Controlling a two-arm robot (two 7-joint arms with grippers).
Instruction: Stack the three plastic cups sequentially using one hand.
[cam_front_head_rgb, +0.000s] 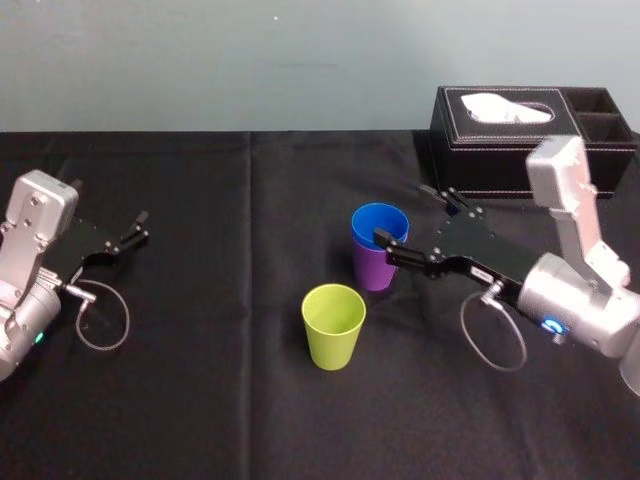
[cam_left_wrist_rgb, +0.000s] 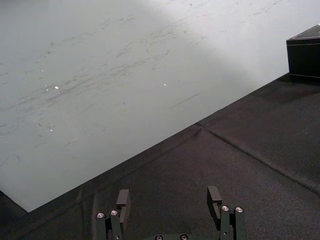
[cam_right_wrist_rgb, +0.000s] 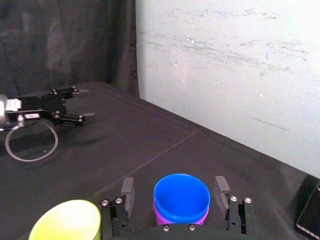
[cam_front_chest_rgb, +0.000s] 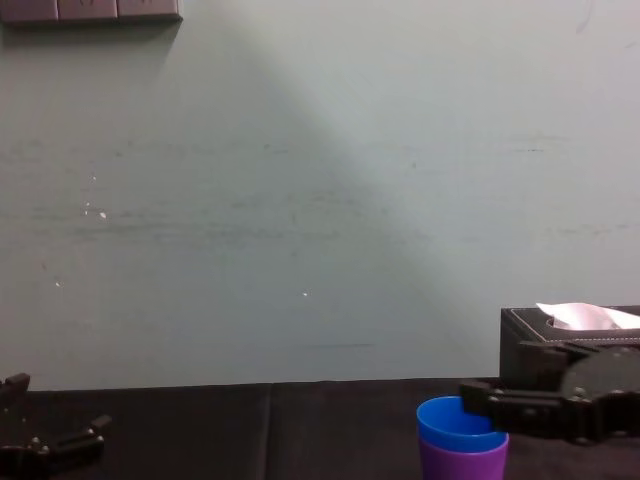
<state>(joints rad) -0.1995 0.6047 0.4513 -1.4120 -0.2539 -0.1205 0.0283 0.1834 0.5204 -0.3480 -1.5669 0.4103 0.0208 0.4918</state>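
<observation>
So we only get the lower half of the purple cup (cam_front_head_rgb: 373, 272), since the blue cup (cam_front_head_rgb: 379, 222) sits nested in it, and the right gripper (cam_front_head_rgb: 404, 214) has its fingers spread either side of the blue rim, touching or not we can't tell. The yellow-green cup (cam_front_head_rgb: 333, 326) stands upright near that pair at their 7 o'clock with bare cloth (cam_front_head_rgb: 200, 400) all round. The left gripper (cam_front_head_rgb: 143, 227) idles fingers apart well off at 9 o'clock, and the tissue box (cam_front_head_rgb: 500, 140) sits at 1 o'clock.
</observation>
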